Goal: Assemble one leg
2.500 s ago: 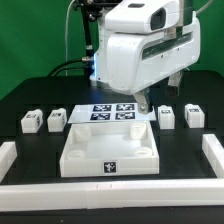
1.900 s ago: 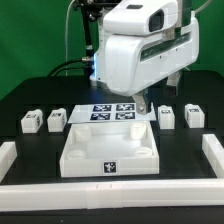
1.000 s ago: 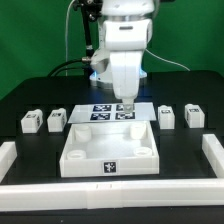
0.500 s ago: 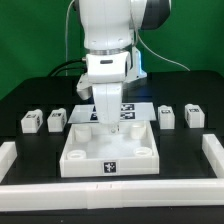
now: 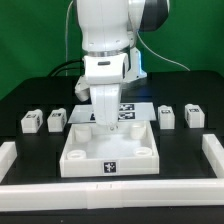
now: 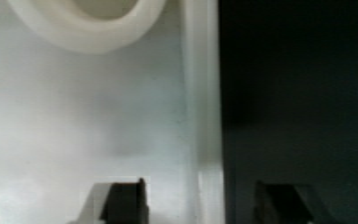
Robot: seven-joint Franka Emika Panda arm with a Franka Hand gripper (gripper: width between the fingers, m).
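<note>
Since the leg and its three lookalikes lie loose on the counter beside the tray, no fitting has begun. The hand, fingers apart, seems to straddle the tray's far wall, so next it must close squarely.

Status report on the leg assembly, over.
Gripper open, empty, over tray edge by marker board. Legs untouched, two each side of tray. Nothing blocking them.
</note>
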